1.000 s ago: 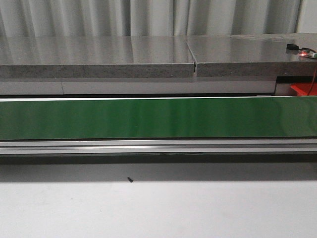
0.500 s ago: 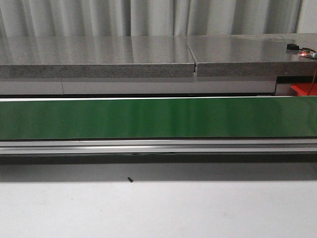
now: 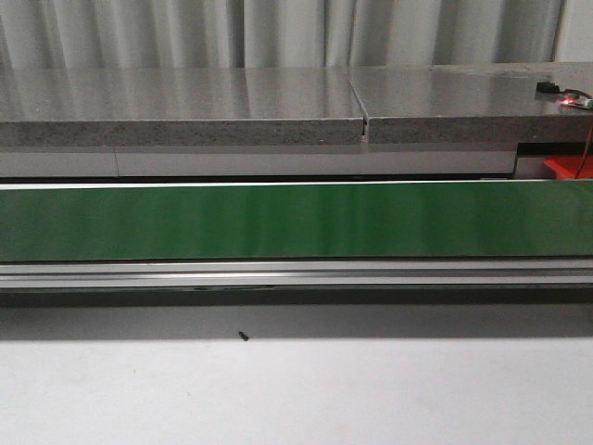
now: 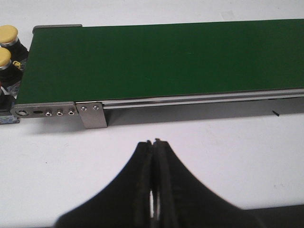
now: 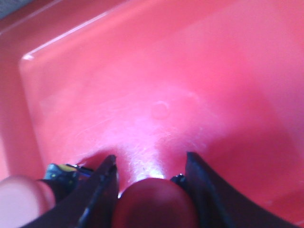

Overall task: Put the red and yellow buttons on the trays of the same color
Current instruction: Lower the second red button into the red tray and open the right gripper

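1. The worktop [image 3: 296,399] is white and bare in the front view except for a small dark speck; neither arm shows there, so both are judged to be working off to the sides.
2. The green conveyor belt [image 3: 296,221] runs across the whole front view with nothing riding on it, which suggests no button is waiting to be picked just now.
3. The red tray [image 5: 190,85] fills the right wrist view, so that arm is low over the matching tray, as a drop-off there requires.
4. The right pincer [image 5: 151,175] has its jaws spread to either side of a red button [image 5: 154,204], whose rounded cap sits between them over the tray floor. Whether the jaws press it or have let go cannot be told. A second, paler button cap [image 5: 21,199] lies just beside it in the tray.
5. The left pincer [image 4: 154,147] is clenched with nothing in it, hovering over the worktop near the belt's end.
6. Two yellow buttons [image 4: 7,45] sit just beyond that belt end, probably where they collect.
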Robot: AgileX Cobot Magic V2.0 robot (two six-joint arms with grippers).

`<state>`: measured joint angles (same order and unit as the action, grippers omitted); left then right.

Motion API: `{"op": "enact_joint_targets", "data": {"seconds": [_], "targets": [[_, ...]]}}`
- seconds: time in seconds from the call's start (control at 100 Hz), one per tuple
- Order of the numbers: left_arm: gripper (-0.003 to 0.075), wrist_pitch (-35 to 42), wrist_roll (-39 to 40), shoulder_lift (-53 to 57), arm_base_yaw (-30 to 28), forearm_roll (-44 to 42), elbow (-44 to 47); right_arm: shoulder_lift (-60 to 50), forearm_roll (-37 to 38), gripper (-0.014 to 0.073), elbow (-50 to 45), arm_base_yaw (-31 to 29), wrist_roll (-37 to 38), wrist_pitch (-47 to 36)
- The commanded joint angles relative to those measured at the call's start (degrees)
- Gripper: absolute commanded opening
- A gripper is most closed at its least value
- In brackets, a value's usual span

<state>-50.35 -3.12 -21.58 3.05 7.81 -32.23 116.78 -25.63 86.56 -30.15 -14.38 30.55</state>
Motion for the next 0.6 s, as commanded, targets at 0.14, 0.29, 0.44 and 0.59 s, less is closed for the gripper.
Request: {"op": "enact_joint_targets", "data": {"seconds": [0.14, 0.29, 0.44, 0.59], "targets": [[-0.0020, 3.6, 0.1, -0.5, 0.5, 0.7, -1.6, -2.5, -1.8, 0.0428, 2.0, -0.3, -1.2, -3.0], [-0.0020, 3.6, 0.1, -0.5, 0.5, 0.7, -1.6, -3.1, -1.9, 0.0643, 2.0, -0.4, -1.2, -2.5], [-0.0020, 3.6, 0.1, -0.5, 0.5, 0.7, -1.6, -5.5, -0.6, 0.0549, 1.8, -0.7, -1.3, -1.2], [-0.0020, 3.6, 0.1, -0.5, 0.5, 0.7, -1.6, -10.3, 1.6, 0.0412, -0.4, -0.7, -1.7, -1.1]]}}
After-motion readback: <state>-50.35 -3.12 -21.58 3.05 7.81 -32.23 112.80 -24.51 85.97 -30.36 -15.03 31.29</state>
